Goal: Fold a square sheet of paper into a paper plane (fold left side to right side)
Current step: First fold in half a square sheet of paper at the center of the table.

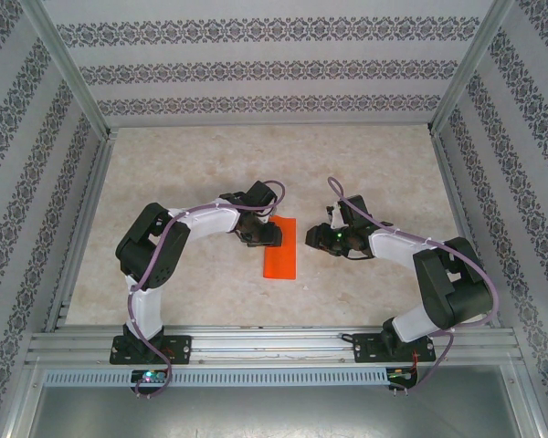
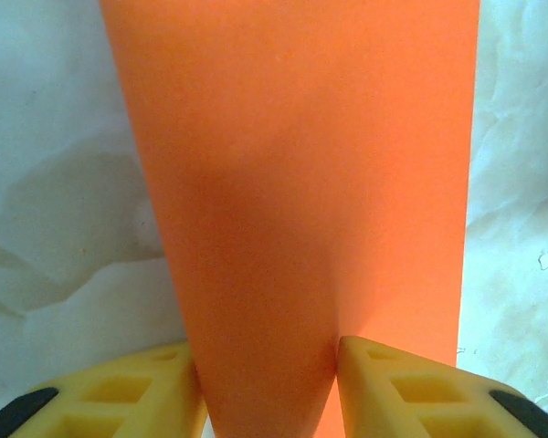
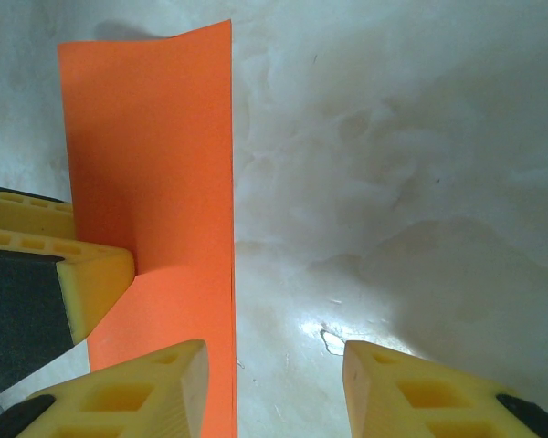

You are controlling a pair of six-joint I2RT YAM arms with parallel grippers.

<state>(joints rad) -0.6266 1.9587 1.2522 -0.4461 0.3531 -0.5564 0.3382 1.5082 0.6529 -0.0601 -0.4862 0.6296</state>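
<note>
- The left end effector [image 2: 269, 349] has its yellow fingers [image 2: 137, 392] part-way apart. The sheet of paper [image 2: 301, 182] runs up between them and touches both. I cannot tell whether they pinch it or merely flank it.
- The right end effector [image 3: 274, 351] stands open with bare surface between its fingers. In its wrist view, one finger overlaps the sheet's long edge.
- From above, the sheet is a narrow orange strip near the middle of the desk [image 1: 365, 164], between the two end effectors.
- The desk is pale, marbled cream with glossy patches, and a small white chip [image 3: 331, 339] lies on it.
- Walls [image 1: 256, 73] papered in grey patterned stripes close three sides. Aluminium rails [image 1: 274, 342] frame them and carry the arm bases.
- The left wrist view cuts the sheet off at top and bottom.
- From above, the left end effector covers the sheet's upper left corner.
- The sheet's far edge looks kinked, and how many layers it has is unclear.
</note>
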